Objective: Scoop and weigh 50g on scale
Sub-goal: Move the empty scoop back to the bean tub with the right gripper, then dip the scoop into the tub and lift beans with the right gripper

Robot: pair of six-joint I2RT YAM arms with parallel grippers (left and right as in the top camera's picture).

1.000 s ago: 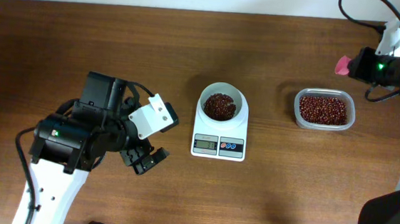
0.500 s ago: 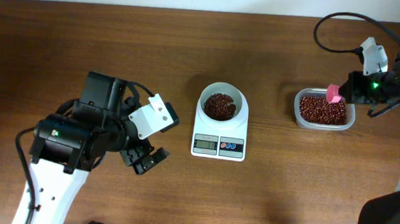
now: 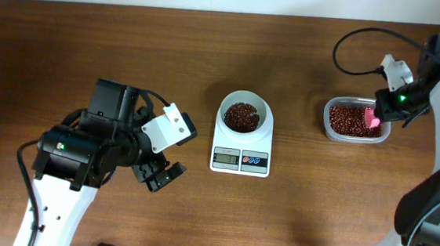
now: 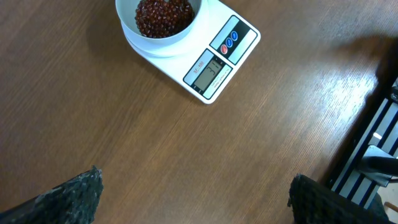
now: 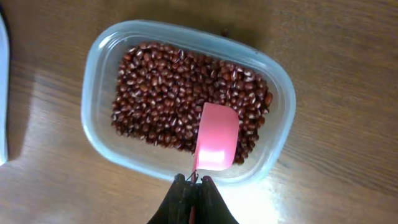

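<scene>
A white scale (image 3: 241,152) (image 4: 219,52) sits mid-table with a round white bowl (image 3: 244,114) (image 4: 163,18) on top, holding dark red-brown beans (image 3: 242,117). My right gripper (image 3: 384,111) (image 5: 193,180) is shut on the handle of a pink spoon (image 3: 371,118) (image 5: 216,137), whose empty cup hangs over the beans (image 5: 168,93) in a clear tub (image 3: 355,120) (image 5: 93,118). Left of the scale, my left gripper (image 3: 159,176) (image 4: 193,193) stands open over bare wood, its fingertips (image 4: 78,193) wide apart.
The wooden table's back edge meets a pale wall. A dark framed structure (image 4: 373,149) shows off the table edge in the left wrist view. The right arm's cable (image 3: 353,35) loops above the tub.
The right gripper has carried the pink spoon down and left from the far right corner to over the tub of beans. The left arm has stayed put.
</scene>
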